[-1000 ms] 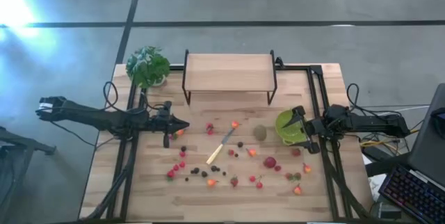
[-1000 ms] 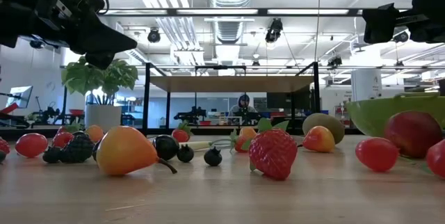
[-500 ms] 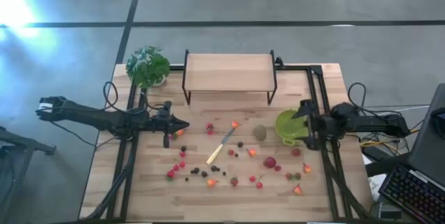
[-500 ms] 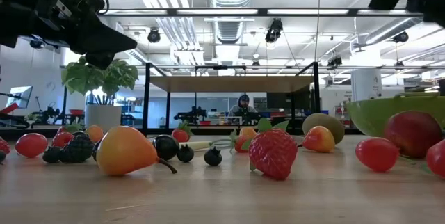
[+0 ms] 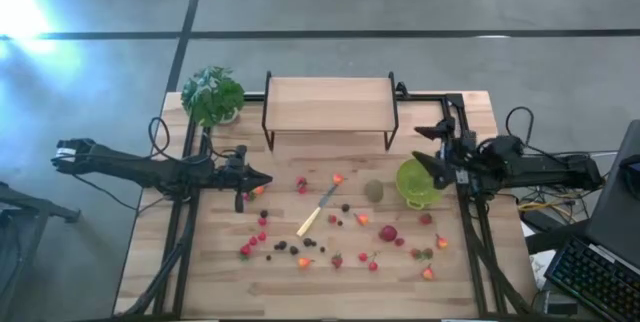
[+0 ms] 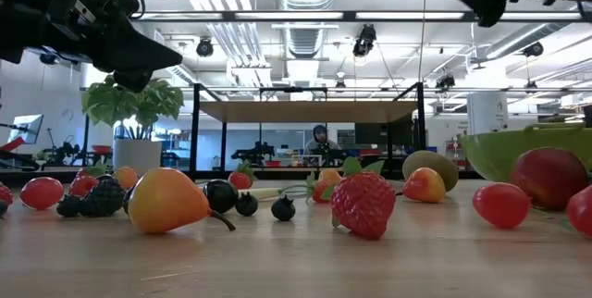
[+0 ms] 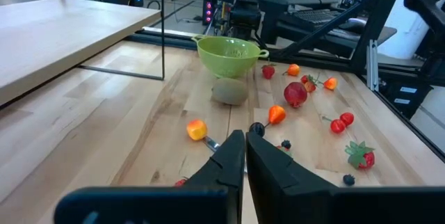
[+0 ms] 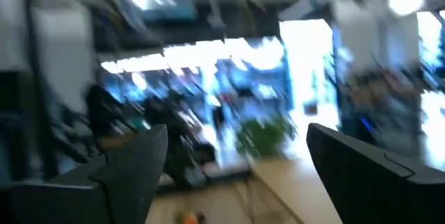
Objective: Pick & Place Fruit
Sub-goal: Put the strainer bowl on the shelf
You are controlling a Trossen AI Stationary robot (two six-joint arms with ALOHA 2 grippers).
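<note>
High view: right end effector (image 5: 432, 162) released over green bowl (image 5: 412, 184); left end effector (image 5: 262, 181) clenched, empty.

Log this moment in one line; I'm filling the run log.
left gripper: shut, empty, above table | right gripper: open, empty, over bowl | fruit: scattered on table | bowl contents: cannot tell

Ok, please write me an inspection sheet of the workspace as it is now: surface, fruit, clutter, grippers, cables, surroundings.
Surface: wooden table, black frame rails along its sides.
Fruit: small pieces scattered mid-table; kiwi beside green bowl; strawberry near the low camera.
Clutter: knife among the fruit; plant and wooden shelf at the back.
Grippers: left gripper jaws shut, empty, above the table; right gripper jaws open, empty, over the bowl.
Cables: loops at both arm bases.
Surroundings: keyboard at right; person seated far behind.
</note>
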